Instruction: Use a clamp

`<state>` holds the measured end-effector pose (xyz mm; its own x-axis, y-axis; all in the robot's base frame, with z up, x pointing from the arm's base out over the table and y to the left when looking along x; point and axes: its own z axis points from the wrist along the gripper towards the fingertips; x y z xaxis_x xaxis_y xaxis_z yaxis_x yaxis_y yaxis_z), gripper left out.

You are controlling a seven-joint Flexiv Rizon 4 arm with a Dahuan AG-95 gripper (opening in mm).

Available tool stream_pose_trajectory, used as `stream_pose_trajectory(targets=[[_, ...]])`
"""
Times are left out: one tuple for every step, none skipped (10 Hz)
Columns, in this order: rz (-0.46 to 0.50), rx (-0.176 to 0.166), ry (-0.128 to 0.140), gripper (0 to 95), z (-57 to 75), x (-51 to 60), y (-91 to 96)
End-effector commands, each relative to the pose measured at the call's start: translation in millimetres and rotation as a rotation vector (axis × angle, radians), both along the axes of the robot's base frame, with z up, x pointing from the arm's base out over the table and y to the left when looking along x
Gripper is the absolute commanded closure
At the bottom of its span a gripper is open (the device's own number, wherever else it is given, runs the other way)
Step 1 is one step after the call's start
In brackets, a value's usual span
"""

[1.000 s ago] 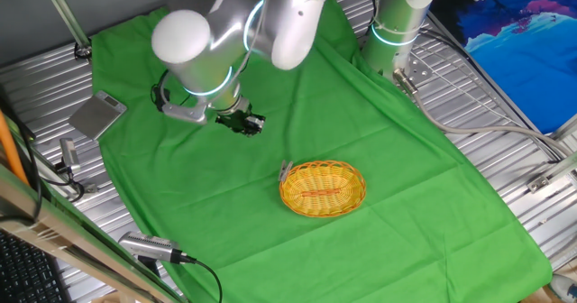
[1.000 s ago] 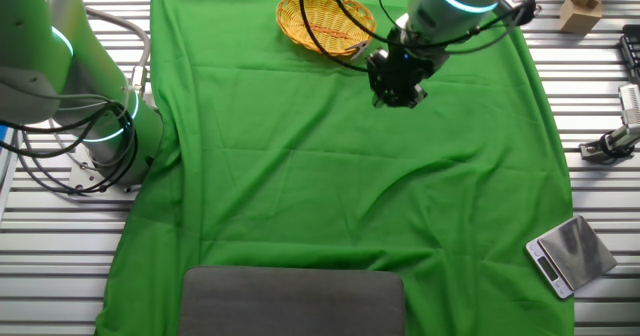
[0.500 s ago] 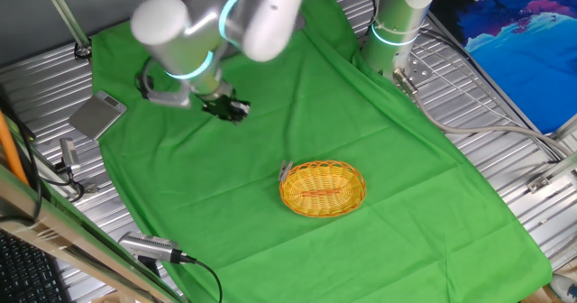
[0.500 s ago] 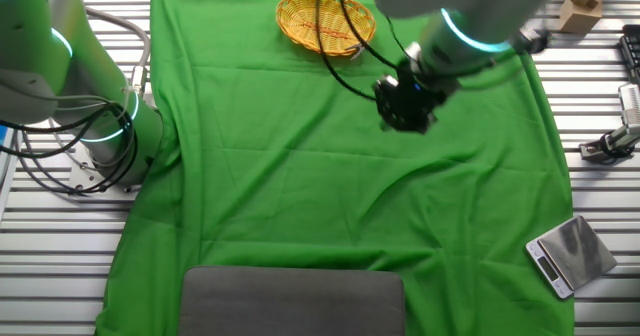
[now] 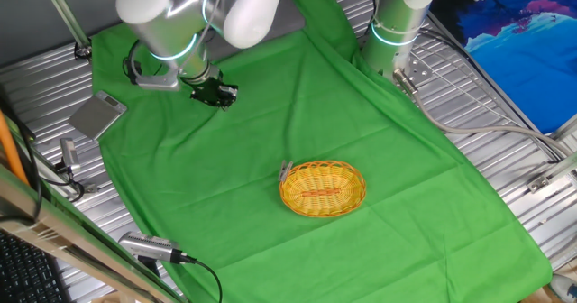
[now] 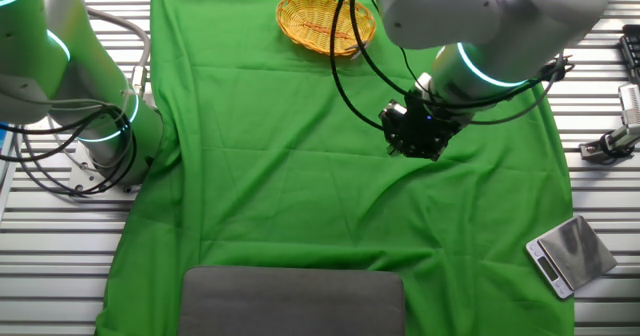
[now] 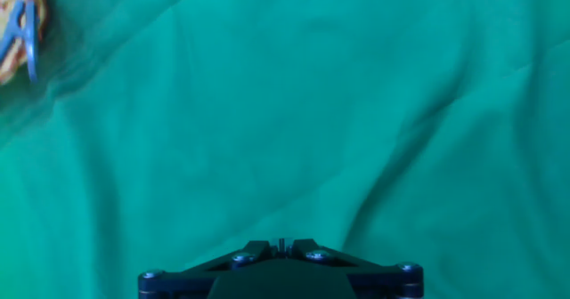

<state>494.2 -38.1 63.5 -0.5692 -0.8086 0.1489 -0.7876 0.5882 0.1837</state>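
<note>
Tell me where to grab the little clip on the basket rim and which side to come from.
Grip the small pale grey clothespin-like clip by its two free prongs, which stick up and outward from the rim of the yellow wicker basket. Come from outside the basket, on the side facing the black two-finger hand, probably squeezing across the V. Its jaw end is too small to make out.

You've got matt green cloth point(image 5: 379, 159), creased, over a ribbed metal table point(image 5: 532, 159). Basket point(image 5: 323, 188) is woven wicker, yellow, rough. Clamp point(image 5: 286, 171) on basket's rim looks pale matt plastic. Arm point(image 6: 500, 26) shell glossy silver; gripper point(image 6: 414, 134) matt black. Steel scale point(image 6: 567, 254) beside cloth is brushed.
</note>
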Motion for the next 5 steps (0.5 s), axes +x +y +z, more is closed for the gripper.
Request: stream_pose_trajectory(targets=[[-0.060,-0.023,-0.004,95.0,0.4,-1.0,-0.6],[-0.065,-0.025,-0.004,95.0,0.3,-1.1,-0.6],[-0.069,-0.025,-0.004,95.0,0.3,-1.2,-0.6],[-0.072,-0.026,-0.004,95.0,0.3,-1.2,-0.6],[-0.074,-0.027,-0.004,95.0,0.3,-1.3,-0.6]])
